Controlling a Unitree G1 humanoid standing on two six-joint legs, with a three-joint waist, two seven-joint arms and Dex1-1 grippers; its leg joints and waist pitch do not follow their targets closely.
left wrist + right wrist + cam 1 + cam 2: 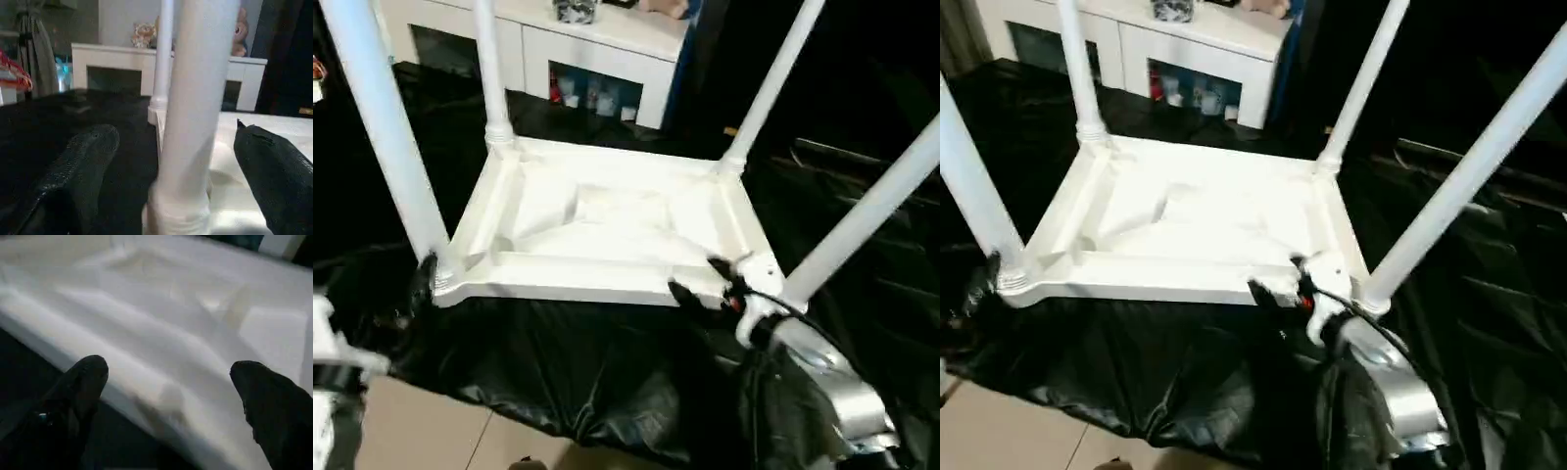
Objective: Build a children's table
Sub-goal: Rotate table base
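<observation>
While the table (607, 225) lies upturned, both claws (700, 274) (176, 161) gape empty.

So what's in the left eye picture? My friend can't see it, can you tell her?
A white children's table lies upside down on black sheeting, its four legs sticking up from the corners. The robot's open right gripper is at the near rim by one corner, and the left gripper is beside the near left leg. A white cabinet stands behind.

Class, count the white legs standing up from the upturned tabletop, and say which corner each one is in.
4, one per corner: near left leg, far left leg, far right leg, near right leg. None looks hidden, and all stand in the tabletop.
</observation>
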